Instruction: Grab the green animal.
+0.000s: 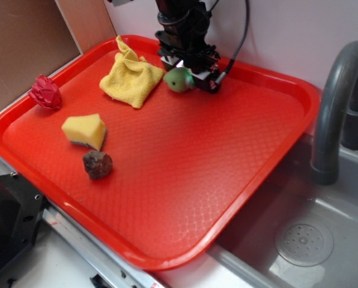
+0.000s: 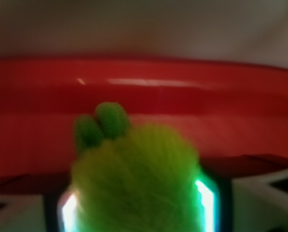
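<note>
The green animal [image 1: 179,79], a fuzzy yellow-green plush with a round light-green head, lies at the far edge of the red tray [image 1: 185,174]. My gripper [image 1: 196,77] is down over it, and only the head pokes out to the left. In the wrist view the furry body [image 2: 139,179] fills the whole gap of my gripper [image 2: 136,215], and both fingers press against its sides. Two small darker green nubs stick up beyond the body, toward the tray's far rim [image 2: 182,77].
A crumpled yellow cloth [image 1: 131,77] lies just left of the gripper. A red crumpled item [image 1: 45,92], a yellow sponge wedge [image 1: 84,130] and a brown rock [image 1: 98,164] sit along the tray's left side. A sink [image 1: 323,240] with a grey faucet [image 1: 335,102] is to the right.
</note>
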You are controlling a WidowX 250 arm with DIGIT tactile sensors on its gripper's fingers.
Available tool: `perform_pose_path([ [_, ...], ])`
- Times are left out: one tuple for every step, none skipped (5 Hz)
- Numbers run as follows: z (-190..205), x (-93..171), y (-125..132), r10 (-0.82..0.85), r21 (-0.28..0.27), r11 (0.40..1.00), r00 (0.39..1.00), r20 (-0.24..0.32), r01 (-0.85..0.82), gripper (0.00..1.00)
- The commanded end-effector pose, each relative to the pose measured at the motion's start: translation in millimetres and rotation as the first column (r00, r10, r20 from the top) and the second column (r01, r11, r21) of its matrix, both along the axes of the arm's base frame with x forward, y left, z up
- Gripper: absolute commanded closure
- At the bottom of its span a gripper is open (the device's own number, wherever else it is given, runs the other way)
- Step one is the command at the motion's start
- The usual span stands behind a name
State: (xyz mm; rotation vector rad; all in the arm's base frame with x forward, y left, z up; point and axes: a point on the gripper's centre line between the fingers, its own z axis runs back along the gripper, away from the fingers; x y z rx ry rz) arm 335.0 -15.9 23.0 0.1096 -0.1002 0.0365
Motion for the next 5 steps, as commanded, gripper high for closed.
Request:
perform_pose_path([
  [109.6, -38.4, -9.8, 0.09, -0.089, 0.992, 0.995, -0.044, -0.093, 1.0],
  [134.1, -74.5, 1.8, 0.111, -0.271, 0.956, 0.994, -0.017, -0.112, 1.0],
  [152.8, -101.9, 6.6, 0.145, -0.253, 0.957, 0.989, -0.008, -0.142, 1.0],
  [155.5, -112.0, 10.0, 0.126, -0.204, 0.97, 0.991, -0.038, -0.131, 1.0],
  [146.5, -101.2, 13.9, 0.07, -0.169, 0.982, 0.995, -0.078, -0.082, 1.0],
])
